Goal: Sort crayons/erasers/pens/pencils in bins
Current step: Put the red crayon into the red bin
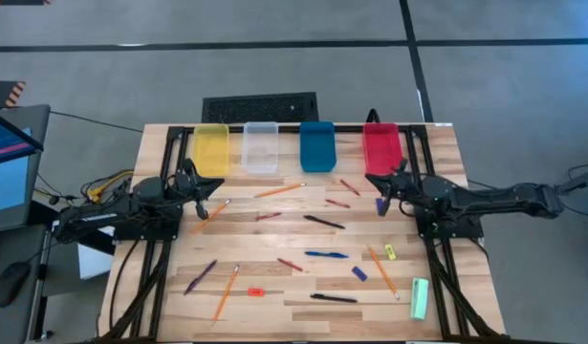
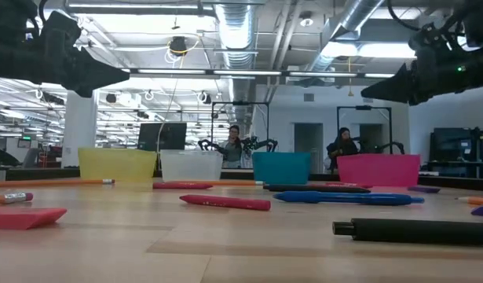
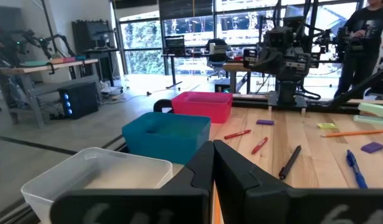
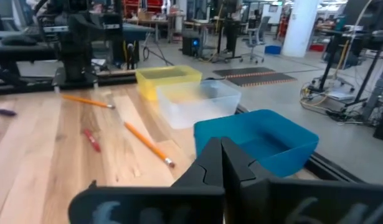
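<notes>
Sorting hasn't started: both tools, left (image 3: 213,163) and right (image 4: 222,163), are pressed together, empty, near the bins (image 1: 260,148); next, grab a pencil (image 1: 280,190).

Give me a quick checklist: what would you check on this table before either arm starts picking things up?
1. Bins empty and in a row: the yellow bin, clear bin, blue bin and red bin line the far edge with nothing seen inside. Ok.
2. Left gripper free: fingers together, holding nothing. Ok.
3. Right gripper free: fingers together, holding nothing. Ok.
4. Fingers opened for a grab: both are shut. Not ok.
5. Items lie apart: the blue pen and the blue eraser each have room around them. Ok.
6. Odd item spotted: the pale green bar matches no bin's sort. Cannot tell where it goes.
</notes>
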You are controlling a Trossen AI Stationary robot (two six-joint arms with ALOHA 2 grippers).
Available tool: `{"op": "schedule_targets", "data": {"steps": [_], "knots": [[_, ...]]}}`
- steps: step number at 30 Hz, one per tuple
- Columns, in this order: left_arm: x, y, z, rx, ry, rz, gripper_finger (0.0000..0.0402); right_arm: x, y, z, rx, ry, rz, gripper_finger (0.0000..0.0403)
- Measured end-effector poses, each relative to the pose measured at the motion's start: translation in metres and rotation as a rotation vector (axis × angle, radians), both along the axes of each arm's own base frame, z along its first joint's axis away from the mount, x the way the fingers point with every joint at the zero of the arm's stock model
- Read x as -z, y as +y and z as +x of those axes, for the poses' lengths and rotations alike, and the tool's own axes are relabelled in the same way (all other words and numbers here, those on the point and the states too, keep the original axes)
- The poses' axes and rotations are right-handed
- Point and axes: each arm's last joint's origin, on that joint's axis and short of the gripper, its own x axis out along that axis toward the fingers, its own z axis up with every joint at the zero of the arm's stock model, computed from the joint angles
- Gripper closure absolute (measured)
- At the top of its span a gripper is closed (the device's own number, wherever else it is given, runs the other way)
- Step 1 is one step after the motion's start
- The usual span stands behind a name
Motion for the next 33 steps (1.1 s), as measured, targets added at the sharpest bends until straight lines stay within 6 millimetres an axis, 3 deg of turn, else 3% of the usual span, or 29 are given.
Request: {"op": "schedule_targets", "data": {"steps": [8, 14, 28, 33], "knots": [[0.000, 0.000, 0.000, 0.001, 0.000, 0.000, 0.0401, -0.011, 0.007, 0.006, -0.057, -0.026, -0.006, 0.0395], [0.000, 0.000, 0.000, 0.001, 0.000, 0.000, 0.0401, -0.028, 0.014, 0.018, -0.077, 0.073, -0.004, 0.0400], [0.000, 0.000, 0.000, 0.001, 0.000, 0.000, 0.0401, -0.059, 0.036, 0.074, -0.093, 0.351, 0.072, 0.0401], [0.000, 0.000, 0.000, 0.002, -0.001, 0.000, 0.0401, -0.060, 0.039, 0.095, -0.088, 0.524, 0.172, 0.0402]]}}
